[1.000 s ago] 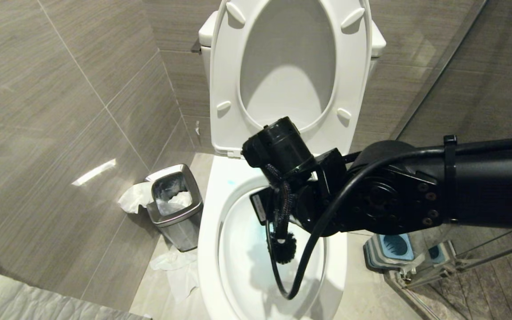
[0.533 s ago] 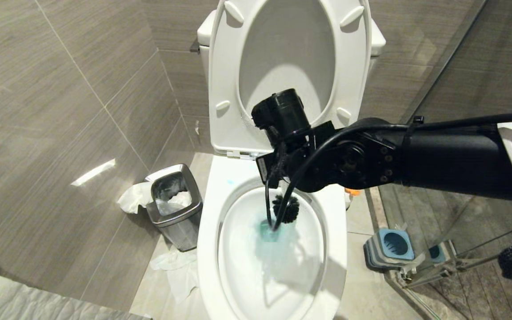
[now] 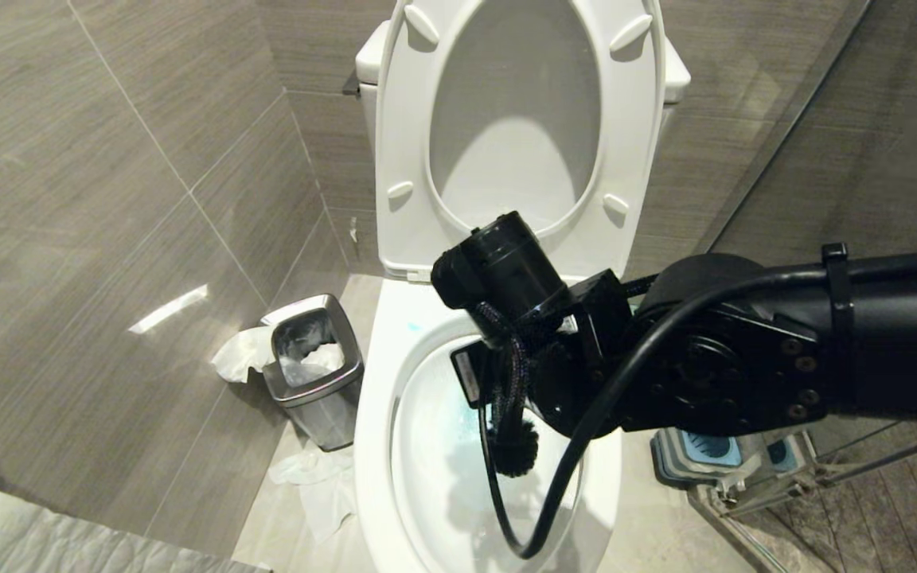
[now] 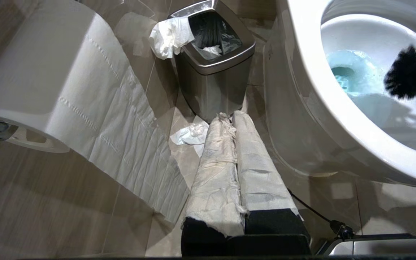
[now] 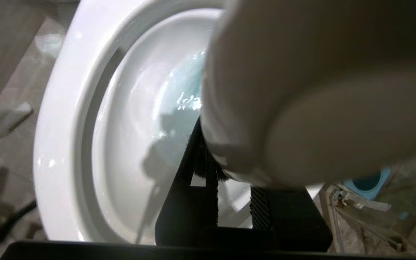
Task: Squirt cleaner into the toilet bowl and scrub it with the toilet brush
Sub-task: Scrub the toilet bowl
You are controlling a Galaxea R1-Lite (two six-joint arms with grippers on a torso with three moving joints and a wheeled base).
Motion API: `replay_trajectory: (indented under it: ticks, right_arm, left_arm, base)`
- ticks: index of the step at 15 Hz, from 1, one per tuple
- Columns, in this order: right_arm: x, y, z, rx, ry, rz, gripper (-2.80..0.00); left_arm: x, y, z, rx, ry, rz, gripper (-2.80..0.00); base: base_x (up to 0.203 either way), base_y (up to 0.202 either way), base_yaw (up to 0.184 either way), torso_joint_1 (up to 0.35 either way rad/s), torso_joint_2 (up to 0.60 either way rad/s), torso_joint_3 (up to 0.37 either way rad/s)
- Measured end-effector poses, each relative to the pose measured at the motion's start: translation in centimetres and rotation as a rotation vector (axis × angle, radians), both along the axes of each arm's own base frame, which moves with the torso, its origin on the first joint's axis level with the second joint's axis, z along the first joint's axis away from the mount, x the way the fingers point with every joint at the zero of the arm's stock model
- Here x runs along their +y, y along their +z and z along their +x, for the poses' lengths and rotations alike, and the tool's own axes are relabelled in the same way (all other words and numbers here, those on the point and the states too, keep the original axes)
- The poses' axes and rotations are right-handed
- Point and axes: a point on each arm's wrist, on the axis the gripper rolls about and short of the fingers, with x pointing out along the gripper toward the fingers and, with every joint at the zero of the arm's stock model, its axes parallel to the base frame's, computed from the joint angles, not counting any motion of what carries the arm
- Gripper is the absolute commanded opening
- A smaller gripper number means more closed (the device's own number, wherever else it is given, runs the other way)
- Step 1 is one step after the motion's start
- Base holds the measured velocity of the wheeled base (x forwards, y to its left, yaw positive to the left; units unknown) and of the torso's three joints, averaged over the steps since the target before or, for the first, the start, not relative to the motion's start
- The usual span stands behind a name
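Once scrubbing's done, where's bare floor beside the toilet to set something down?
Bare floor tile lies on the robot's right, between the toilet bowl and the blue brush holder. The left side is crowded: the steel bin stands close to the bowl, with crumpled tissue on the floor around it.

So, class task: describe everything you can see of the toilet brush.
The toilet brush shows a round head of black bristles on a white stem. It hangs inside the toilet bowl, above the blue-tinted water, casting a shadow on the white ceramic. The right arm hides its handle in the head view; the grip is not visible.
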Motion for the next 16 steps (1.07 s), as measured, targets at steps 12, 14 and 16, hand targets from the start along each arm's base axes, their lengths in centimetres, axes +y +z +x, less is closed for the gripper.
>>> replay_trajectory:
  ticks: [12,14,16]
  right_arm:
    - [0.4,-0.3,6.6,-0.078,-0.083,-0.025,-2.8]
    - [-1.2,-0.9,5.8,-0.038,-0.089,-0.062,-2.8]
    - [-1.4,-0.9,3.2,-0.003,-0.035,-0.07,-2.8]
  left_arm:
    - [0.0,0.0,0.0,0.0,0.001,0.0,-2.8]
    - [0.0,0.0,0.0,0.0,0.0,0.0,-2.8]
    - [0.0,0.0,0.0,0.0,0.001,0.0,-2.8]
  base:
    - [0.0,0.0,0.0,0.0,0.0,0.0]
    - [0.0,0.0,0.0,0.0,0.0,0.0]
    - [0.0,0.0,0.0,0.0,0.0,0.0]
